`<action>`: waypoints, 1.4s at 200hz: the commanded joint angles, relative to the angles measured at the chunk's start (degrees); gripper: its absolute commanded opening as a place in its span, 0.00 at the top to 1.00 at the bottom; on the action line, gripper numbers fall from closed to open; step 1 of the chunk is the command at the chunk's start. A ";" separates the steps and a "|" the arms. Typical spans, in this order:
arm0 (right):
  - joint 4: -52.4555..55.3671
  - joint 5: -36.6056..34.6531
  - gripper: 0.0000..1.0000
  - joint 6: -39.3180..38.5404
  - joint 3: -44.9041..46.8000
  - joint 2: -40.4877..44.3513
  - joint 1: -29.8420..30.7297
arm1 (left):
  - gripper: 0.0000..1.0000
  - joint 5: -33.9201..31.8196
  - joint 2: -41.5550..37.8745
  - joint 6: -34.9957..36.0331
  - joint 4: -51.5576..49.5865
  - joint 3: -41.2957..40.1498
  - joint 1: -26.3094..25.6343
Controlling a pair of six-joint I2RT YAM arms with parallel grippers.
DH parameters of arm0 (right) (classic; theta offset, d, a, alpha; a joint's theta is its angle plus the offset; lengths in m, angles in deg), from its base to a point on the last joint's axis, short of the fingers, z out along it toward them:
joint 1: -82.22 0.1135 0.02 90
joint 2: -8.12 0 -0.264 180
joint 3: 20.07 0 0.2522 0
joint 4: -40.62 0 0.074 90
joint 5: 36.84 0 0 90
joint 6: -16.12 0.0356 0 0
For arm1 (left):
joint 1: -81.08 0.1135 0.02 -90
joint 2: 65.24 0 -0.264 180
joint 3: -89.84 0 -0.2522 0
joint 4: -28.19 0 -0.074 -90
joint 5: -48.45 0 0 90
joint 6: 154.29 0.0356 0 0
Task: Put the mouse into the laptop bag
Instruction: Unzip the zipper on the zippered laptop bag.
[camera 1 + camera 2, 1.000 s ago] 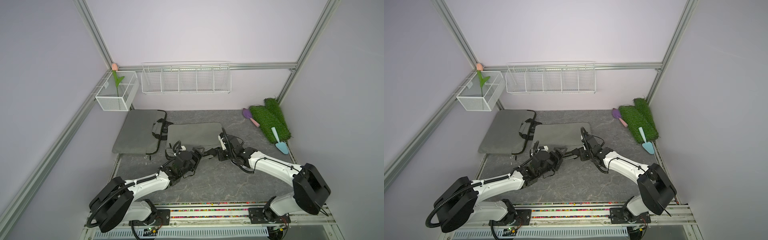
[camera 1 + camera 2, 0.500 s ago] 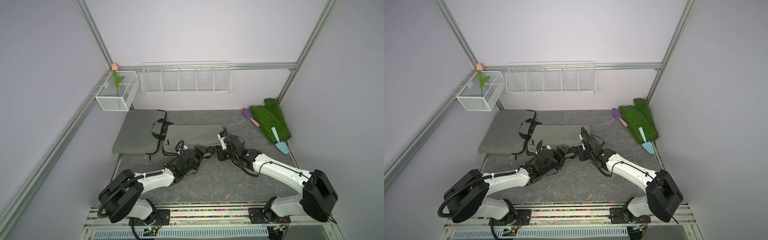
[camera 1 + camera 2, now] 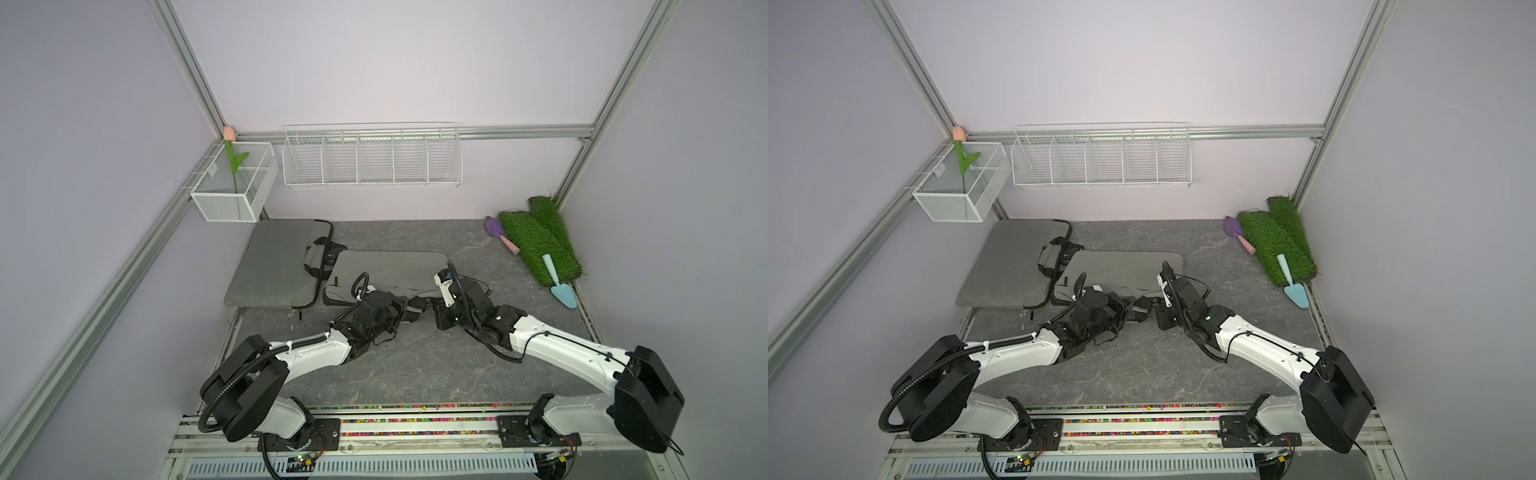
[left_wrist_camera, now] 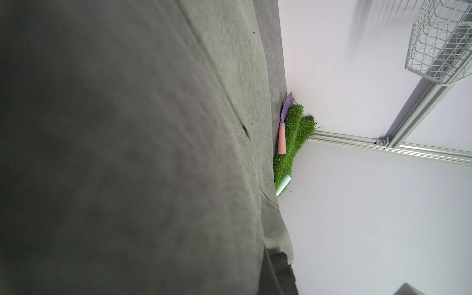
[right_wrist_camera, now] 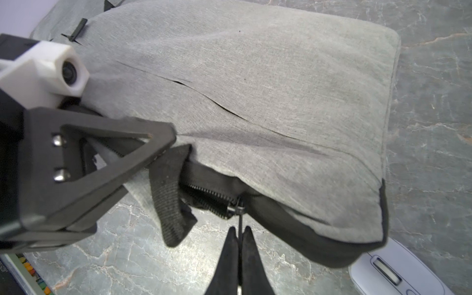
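Near edge of the laptop bag (image 5: 281, 89): the right gripper (image 5: 238, 236) is closed on the zipper pull (image 5: 239, 214). To its left, the left gripper (image 5: 159, 152) is closed on the bag's open edge beside a black strap (image 5: 168, 199). The mouse (image 5: 390, 270) lies on the table (image 5: 434, 127), outside the bag, just beside its near right corner. Farther left: a flat grey sleeve (image 3: 274, 257). Far right: artificial grass rolls (image 3: 536, 245).

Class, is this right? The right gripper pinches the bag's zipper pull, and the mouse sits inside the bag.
No. The right gripper does pinch the zipper pull, but the mouse lies on the table beside the laptop bag, as the right wrist view shows.
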 commanded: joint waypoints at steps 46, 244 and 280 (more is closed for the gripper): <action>1.11 -4.72 0.94 -0.50 4.03 3.23 -4.23 | 1.00 -8.62 -7.15 3.66 -9.80 1.94 5.77; 17.42 5.85 0.94 -55.68 -11.13 11.46 2.13 | 1.00 -1.65 -8.14 6.84 -14.75 5.93 6.29; 19.92 4.18 0.94 -66.20 -12.85 5.46 2.23 | 1.00 -0.26 -8.67 8.07 -16.57 7.20 5.77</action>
